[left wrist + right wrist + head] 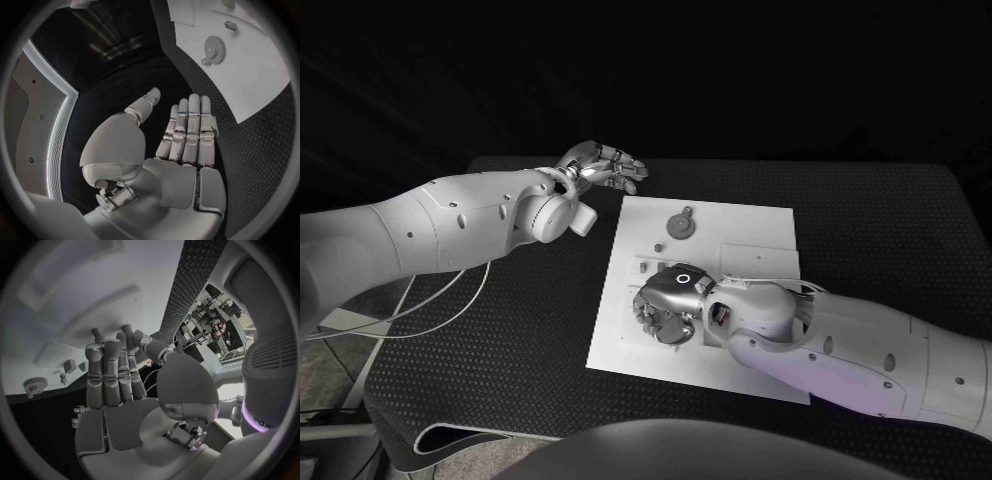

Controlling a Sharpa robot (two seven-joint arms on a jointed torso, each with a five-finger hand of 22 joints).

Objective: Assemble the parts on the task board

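1. Head view: the black table (877, 215) takes up most of what's in front of me, its surface a dotted mat.
2. The task board (747, 225), a white plate, lies in the middle of the table, slightly skewed.
3. The right hand (669, 305) sits low over the near-left part of the board, palm down. I cannot tell whether it grips anything beneath it. In the right wrist view its fingers (112, 375) stretch forward, close together, over the white plate.
4. The left hand (603, 165) hovers off the board, near its far-left corner, above bare table. From the left wrist view the fingers (187, 130) are straight and spread from the thumb, holding nothing.
5. A grey gear (681, 224) lies flat on the far part of the board, well apart from both hands.
6. A small part (659, 248) stands just beyond the right hand.
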